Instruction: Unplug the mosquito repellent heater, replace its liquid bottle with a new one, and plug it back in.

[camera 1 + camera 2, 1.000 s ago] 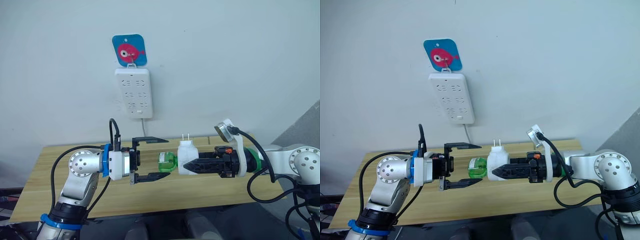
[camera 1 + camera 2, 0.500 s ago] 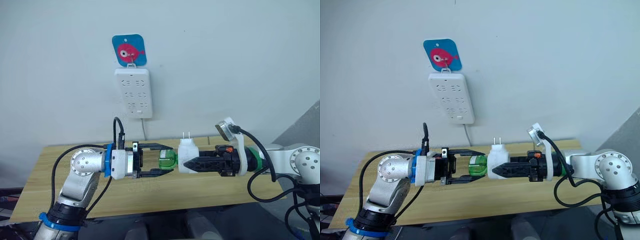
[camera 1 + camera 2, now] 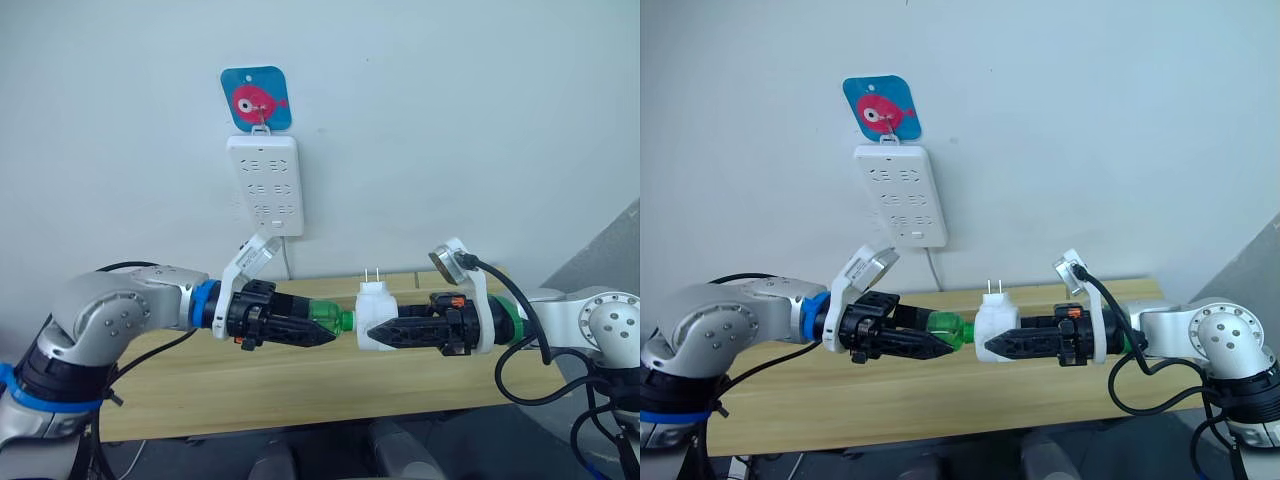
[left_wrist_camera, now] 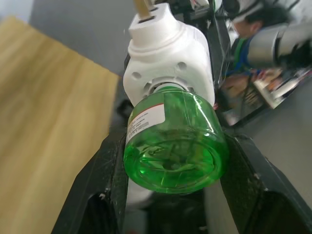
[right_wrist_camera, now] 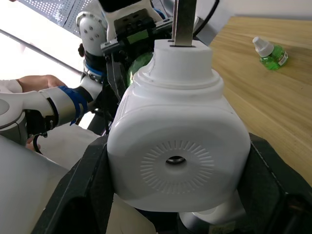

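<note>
The mosquito repellent heater (image 3: 376,300) is a small white unit with its two prongs pointing up, held in the air over the wooden table (image 3: 300,385). My right gripper (image 3: 372,328) is shut on its body from the right. A green liquid bottle (image 3: 326,317) sticks out of the heater's left side, and my left gripper (image 3: 328,330) is shut on it. In the left wrist view the bottle (image 4: 171,141) sits between both black fingers (image 4: 105,195), with its neck in the heater (image 4: 168,58). The right wrist view shows the heater's round vent (image 5: 177,161).
A long white power strip (image 3: 265,185) hangs on the wall under a blue fish hook (image 3: 255,98), with its cable running down behind the table. A second small green bottle with a white cap (image 5: 269,51) lies on the tabletop.
My left gripper, already shut on the green bottle half a second ago, has rolled over with it. The left elbow has swung out to the left. The right arm and heater have stayed put.
</note>
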Action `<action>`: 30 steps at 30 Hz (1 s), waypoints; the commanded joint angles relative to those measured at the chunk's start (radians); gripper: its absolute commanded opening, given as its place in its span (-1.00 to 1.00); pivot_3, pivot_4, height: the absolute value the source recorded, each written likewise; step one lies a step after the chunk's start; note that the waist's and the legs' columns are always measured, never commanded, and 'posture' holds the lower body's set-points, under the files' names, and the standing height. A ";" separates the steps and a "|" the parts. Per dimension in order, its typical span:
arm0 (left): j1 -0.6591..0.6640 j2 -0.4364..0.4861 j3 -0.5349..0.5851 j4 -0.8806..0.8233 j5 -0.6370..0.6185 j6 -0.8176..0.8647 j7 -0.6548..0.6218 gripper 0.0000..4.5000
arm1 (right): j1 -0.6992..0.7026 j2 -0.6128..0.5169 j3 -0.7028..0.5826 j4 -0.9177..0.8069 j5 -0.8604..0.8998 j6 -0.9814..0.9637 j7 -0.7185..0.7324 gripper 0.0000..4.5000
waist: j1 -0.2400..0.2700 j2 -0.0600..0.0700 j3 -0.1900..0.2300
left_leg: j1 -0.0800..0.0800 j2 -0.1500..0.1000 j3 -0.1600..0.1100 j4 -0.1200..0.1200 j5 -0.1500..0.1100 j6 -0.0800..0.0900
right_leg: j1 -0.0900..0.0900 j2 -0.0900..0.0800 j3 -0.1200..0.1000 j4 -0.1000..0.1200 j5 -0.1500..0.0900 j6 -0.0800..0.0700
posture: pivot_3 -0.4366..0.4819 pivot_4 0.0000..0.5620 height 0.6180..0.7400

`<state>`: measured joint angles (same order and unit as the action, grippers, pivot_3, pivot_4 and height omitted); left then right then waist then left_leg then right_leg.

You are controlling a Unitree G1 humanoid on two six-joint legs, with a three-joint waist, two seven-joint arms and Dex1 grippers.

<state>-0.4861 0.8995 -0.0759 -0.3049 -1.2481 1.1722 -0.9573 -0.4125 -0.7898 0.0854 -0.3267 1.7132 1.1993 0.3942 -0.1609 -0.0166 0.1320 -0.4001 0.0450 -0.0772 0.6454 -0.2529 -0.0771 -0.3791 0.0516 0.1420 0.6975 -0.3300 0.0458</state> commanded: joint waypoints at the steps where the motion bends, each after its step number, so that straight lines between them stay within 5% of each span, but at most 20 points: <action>1: -0.032 0.008 0.066 0.034 -0.055 0.066 0.013 -0.01 | -0.008 -0.004 -0.029 -0.035 0.032 0.001 0.030 0.33 | -0.002 0.000 0.000 | 0.000 0.000 0.000 0.000 0.000 0.000 | 0.000 0.000 0.000 0.000 0.000 0.000 | -0.36 -0.64 1.00; 11: 0.166 0.074 0.084 -0.085 0.183 -0.154 -0.169 -0.01 | 0.037 -0.074 -0.090 0.021 -0.115 -0.009 0.038 0.33 | -0.001 0.001 0.002 | 0.000 0.000 0.001 -0.001 0.000 0.000 | -0.001 0.000 0.001 0.000 0.000 -0.001 | -0.34 -0.61 1.00; 17: 0.261 0.002 0.128 -0.129 0.236 -0.270 -0.152 -0.01 | 0.040 -0.143 0.055 0.105 -0.612 -0.101 0.054 0.33 | 0.016 0.000 0.004 | 0.000 0.000 0.003 0.000 0.000 0.000 | -0.001 -0.001 0.003 -0.001 0.000 -0.001 | -0.35 -0.57 1.00; 23: 0.350 -0.037 0.100 -0.144 0.415 -0.448 -0.145 -0.01 | 0.000 -0.209 0.356 0.300 -1.203 -0.419 0.196 0.33 | 0.019 0.003 0.012 | 0.000 0.000 0.008 -0.001 0.000 0.000 | -0.005 -0.001 0.008 0.000 0.000 0.000 | -0.32 -0.54 1.00; 30: 0.418 -0.114 0.056 -0.152 0.564 -0.611 -0.131 -0.01 | -0.078 -0.130 0.425 0.561 -1.463 -0.560 0.356 0.33 | 0.018 0.002 0.025 | 0.000 0.000 0.010 0.000 0.000 0.000 | -0.005 -0.002 0.010 0.000 0.002 -0.003 | -0.30 -0.49 1.00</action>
<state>-0.0781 0.7909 -0.0171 -0.4282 -0.7081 0.6073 -1.0829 -0.4651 -0.9314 0.5155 0.2063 0.2891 0.6638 0.7066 -0.1430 -0.0144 0.1566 -0.4000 0.0453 -0.0669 0.6450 -0.2530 -0.0773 -0.3843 0.0497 0.1519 0.6979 -0.3273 0.0410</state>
